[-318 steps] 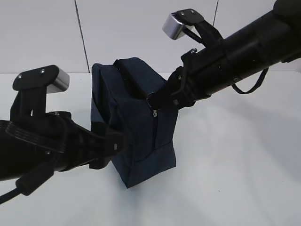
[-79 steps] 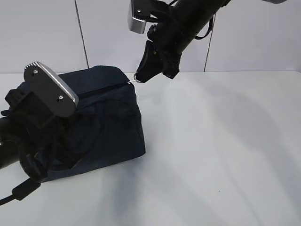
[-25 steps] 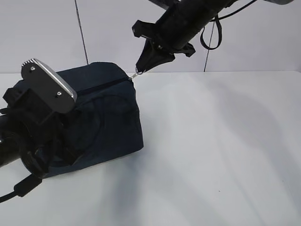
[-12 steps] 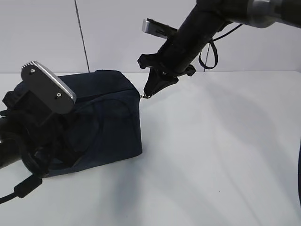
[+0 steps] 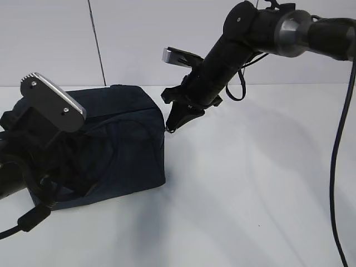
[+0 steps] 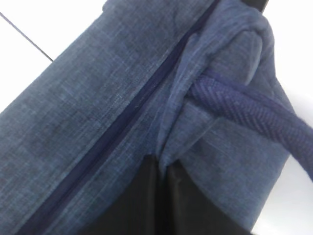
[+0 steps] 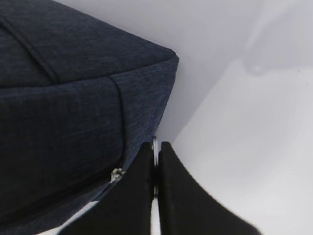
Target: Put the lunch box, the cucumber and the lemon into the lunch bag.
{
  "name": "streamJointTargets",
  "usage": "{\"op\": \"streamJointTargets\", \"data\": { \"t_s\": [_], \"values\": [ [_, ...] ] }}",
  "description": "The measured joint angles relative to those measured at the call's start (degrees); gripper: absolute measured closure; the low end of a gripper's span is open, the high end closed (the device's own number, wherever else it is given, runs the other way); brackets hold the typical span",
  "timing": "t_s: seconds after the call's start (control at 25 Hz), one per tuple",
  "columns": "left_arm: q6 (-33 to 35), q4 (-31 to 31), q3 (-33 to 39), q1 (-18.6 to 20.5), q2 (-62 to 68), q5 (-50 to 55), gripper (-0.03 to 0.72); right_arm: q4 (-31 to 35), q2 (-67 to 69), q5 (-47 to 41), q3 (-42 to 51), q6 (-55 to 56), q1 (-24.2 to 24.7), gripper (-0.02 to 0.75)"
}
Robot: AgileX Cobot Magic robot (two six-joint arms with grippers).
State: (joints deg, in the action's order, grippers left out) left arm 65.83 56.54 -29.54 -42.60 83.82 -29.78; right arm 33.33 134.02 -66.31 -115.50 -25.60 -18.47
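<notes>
Jaws of the right gripper (image 7: 155, 171) are pressed together on the thin silver metal ring pull (image 7: 154, 149) of the zipper, with only the ring's edge showing between the two black fingers (image 7: 139, 196); in the exterior view this gripper (image 5: 172, 127) points down and to the left at the upper right corner of the large boxy dark navy fabric lunch bag (image 5: 119, 147), which rests on the plain white worktop (image 5: 250, 189) at the left of that view. Close by the ring, a small silver zipper slider (image 7: 116, 174) sits on the bag's side seam. On the left, the black left arm (image 5: 33, 161) lies against the bag's near left end, and its wrist camera looks straight onto blue fabric, a closed dark zipper line (image 6: 122, 127) running diagonally and a thick woven navy loop handle (image 6: 254, 115) crossing to the right; black shapes at the bottom of that view meet at a fold of fabric, but whether the left jaws are clamped on it or merely touching cannot be told
</notes>
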Motion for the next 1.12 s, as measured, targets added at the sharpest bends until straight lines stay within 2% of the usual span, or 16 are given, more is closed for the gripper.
{"op": "streamJointTargets", "data": {
  "t_s": [0.48, 0.6, 0.72, 0.88, 0.96, 1.12],
  "values": [
    [0.0, 1.9, 0.0, 1.02, 0.0, -1.62, 0.691, 2.94, 0.08, -1.39, 0.0, -11.55, 0.55, 0.73],
    [0.0, 2.39, 0.0, 1.29, 0.0, -1.62, 0.691, 3.18, 0.08, -2.89, -0.13, -18.66, 0.92, 0.72],
    [0.0, 2.54, 0.0, 1.39, 0.0, -1.03, 0.691, 3.98, -0.28, -3.24, -0.13, -26.8, 1.25, 0.631],
    [0.0, 2.54, 0.0, 1.65, 0.0, 0.92, 0.691, 4.81, -0.97, -3.23, -0.13, -35.01, 2.28, 0.467],
    [0.0, 2.54, 0.0, 1.65, 0.0, 1.17, 0.691, 4.58, -1.21, -3.23, -0.13, -36.8, 2.94, 0.433],
    [0.0, 2.54, 0.0, 1.65, 0.0, 1.25, 0.691, 3.91, -1.21, -3.26, -0.13, -38.9, 4.48, 0.419]
  ]
}}
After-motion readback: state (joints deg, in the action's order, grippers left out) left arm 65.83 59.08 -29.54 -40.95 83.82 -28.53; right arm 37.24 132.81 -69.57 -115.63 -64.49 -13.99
